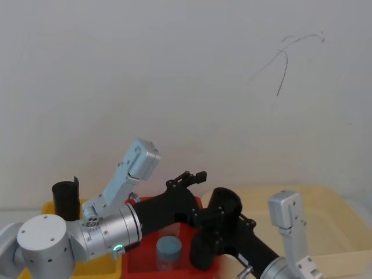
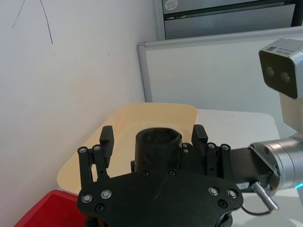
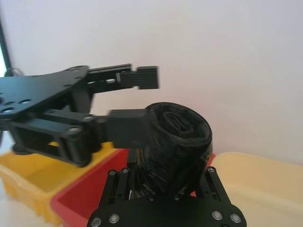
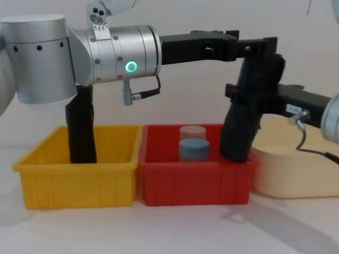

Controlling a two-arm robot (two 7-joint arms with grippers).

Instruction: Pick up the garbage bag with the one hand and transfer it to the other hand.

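Observation:
The garbage bag [image 4: 249, 111], a tall black crinkled roll, hangs tilted above the red bin [image 4: 193, 182]. My right gripper [image 4: 253, 100] comes in from the right and is shut on the roll's middle. My left gripper [image 4: 254, 45], on the silver arm with the green ring, reaches across to the roll's top end. Its fingers stand open on either side of that end. In the right wrist view one left finger [image 3: 128, 127] lies against the bag [image 3: 175, 142] and the other [image 3: 144, 78] is clear of it. The left wrist view looks down on the roll's top [image 2: 158, 142].
A second black roll [image 4: 82, 127] stands in the yellow bin [image 4: 79, 180] at the left. A clear jar with a blue lid [image 4: 193, 144] sits in the red bin. A cream tray [image 4: 296, 174] lies at the right. A white wall runs close behind.

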